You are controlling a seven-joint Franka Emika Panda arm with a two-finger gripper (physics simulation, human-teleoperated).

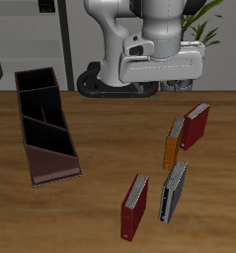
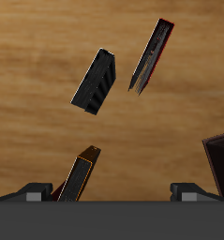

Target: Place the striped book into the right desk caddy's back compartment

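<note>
The two-finger gripper (image 1: 176,83) hangs high above the table, jaws parted and nothing between them. The danger from here is the crowd: four upright books stand close, so a descent slightly off could clip the dark red hardback (image 1: 135,207) at about nine o'clock from the target, or pick the wrong volume. A thin upright book could also tip if one finger lands first. The thin grey hardback with black and white lengthwise stripes (image 1: 173,193) stands on edge near the table's front edge, roughly four o'clock from table centre, apart from its neighbours; in the wrist view it (image 2: 96,81) looks dark and slatted. The orange book (image 1: 173,142) sits at its twelve o'clock. The long maroon-brown open-topped desk caddy (image 1: 35,163) lies well apart, at about nine o'clock, its squarish black end section (image 1: 38,80) empty.
</note>
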